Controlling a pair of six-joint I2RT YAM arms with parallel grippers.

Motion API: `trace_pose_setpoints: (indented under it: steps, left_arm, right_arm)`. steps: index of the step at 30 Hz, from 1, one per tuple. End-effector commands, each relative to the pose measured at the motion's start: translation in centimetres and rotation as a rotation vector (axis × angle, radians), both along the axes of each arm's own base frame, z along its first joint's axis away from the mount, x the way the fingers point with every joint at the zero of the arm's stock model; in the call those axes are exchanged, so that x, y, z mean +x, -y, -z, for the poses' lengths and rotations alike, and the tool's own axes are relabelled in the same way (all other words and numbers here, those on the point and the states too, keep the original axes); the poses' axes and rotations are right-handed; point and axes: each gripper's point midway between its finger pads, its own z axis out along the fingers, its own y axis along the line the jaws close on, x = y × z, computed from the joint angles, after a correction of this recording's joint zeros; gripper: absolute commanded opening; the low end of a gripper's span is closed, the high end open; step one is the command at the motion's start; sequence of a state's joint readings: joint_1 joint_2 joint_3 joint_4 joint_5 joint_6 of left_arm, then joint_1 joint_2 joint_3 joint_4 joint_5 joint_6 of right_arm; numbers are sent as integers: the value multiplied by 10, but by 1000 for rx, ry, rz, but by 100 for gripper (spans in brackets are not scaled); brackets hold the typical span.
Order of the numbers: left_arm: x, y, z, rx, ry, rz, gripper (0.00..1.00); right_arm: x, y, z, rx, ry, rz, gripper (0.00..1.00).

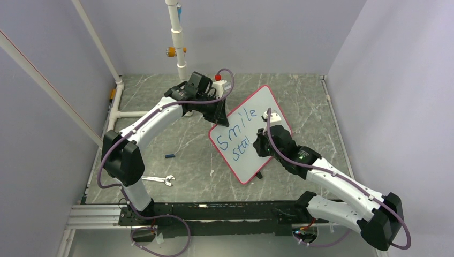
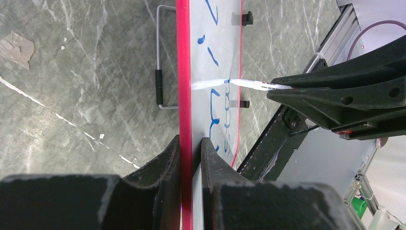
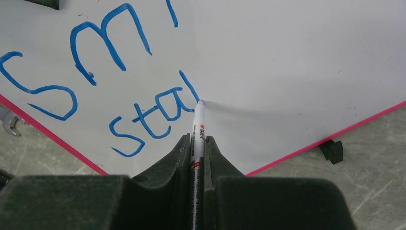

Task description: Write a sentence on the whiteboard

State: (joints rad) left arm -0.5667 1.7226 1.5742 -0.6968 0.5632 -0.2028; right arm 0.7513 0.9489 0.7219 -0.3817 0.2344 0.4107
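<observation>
Grey marbled desk [image 1: 193, 155], walled in by pale panels, carries the whiteboard [image 1: 247, 170] near its middle, between the two arms, propped at a slant with one corner nearest the arm bases. It is a white rectangle with a thin red rim, rounded corners and small black feet. The sentence [image 1: 239, 131] is unfinished: thin, uneven blue letters read "Smile" on the upper line and "sta" on the lower, followed by one slanting stroke. A marker [image 3: 197, 129] touches the board at the low end of that stroke, its white barrel clenched in the right hand [image 3: 197, 140] and pointing straight out from between the fingers, probably so the wrist can steer the tip. The left hand [image 2: 190, 141] grips the red rim near the left corner, seemingly to steady the board against the pen's push. A wrench [image 1: 159, 180] lies well apart, by the left arm's base.
</observation>
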Motion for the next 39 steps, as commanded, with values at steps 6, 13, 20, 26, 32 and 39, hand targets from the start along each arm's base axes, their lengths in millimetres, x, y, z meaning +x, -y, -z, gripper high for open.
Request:
trace_pose_setpoints:
  steps: [6, 13, 20, 26, 32, 39]
  left_arm:
    - [8, 2, -29, -36, 150, 20, 0]
    - [7, 2, -29, -37, 150, 23, 0]
    - [6, 3, -30, -40, 146, 27, 0]
    - [6, 3, -29, -39, 145, 28, 0]
    - [6, 3, -29, -39, 146, 29, 0]
    - [7, 2, -29, -37, 145, 27, 0]
  right_arm:
    - [12, -4, -11, -4, 9, 29, 0]
    - [26, -8, -23, -15, 30, 43, 0]
    - [38, -11, -35, -17, 51, 46, 0]
    - [42, -20, -47, 13, 72, 23, 0]
    - [42, -24, -49, 30, 76, 3, 0]
    - [29, -18, -30, 30, 37, -1, 0]
